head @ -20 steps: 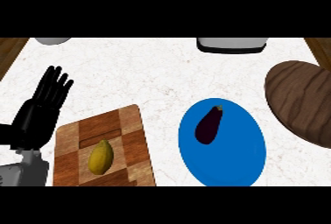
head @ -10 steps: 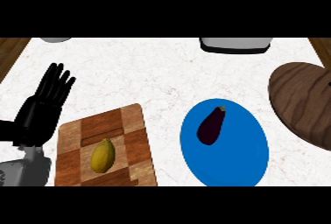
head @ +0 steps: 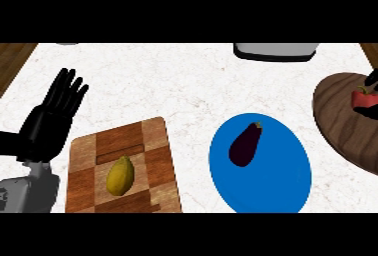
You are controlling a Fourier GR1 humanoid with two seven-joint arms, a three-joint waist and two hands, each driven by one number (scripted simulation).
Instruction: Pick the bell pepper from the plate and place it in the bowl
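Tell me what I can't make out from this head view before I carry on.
- Right hand: only dark fingertips show at the right edge; its grip cannot be judged.
- Red bell pepper: cut off by the right edge, so how it is held is unclear.
- Brown wooden bowl: its right part lies outside the view.
- Grey appliance: cropped by the top band; unidentifiable.
- Left hand rests open at the left.

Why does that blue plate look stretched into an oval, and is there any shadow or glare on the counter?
Head view: the blue plate looks taller than wide, though it is round, a distortion of the steep downward look. The white counter is evenly lit, with no glare and no clear cast shadows. The eggplant on the plate appears dark and nearly featureless.
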